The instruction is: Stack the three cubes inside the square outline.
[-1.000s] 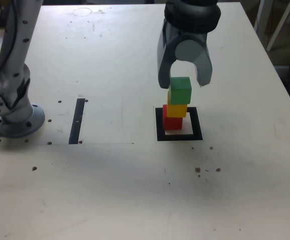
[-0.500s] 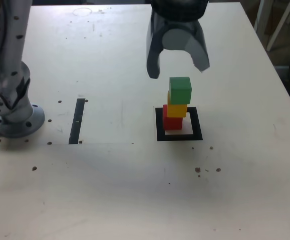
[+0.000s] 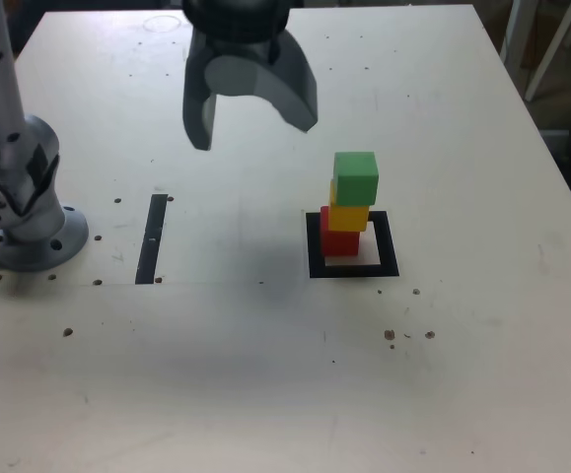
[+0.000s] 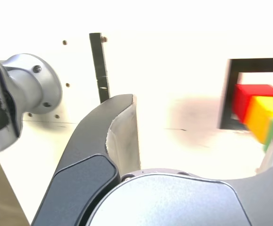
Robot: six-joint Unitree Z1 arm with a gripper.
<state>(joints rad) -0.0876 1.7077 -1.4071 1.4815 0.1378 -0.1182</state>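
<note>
Gripper (image 3: 250, 123) now higher, leftward, jaws agape.

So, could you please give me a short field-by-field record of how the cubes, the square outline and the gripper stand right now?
stack order: red cube at the bottom, yellow cube in the middle, green cube on top
stack place: inside the square outline, toward its left side
stack alignment: slightly staggered, upright
gripper: open, holding nothing, raised, off to the exterior view's left of the stack
fingers: apart, clear of every cube
other markings: black tape strip near the arm base
task state: looks complete
</note>
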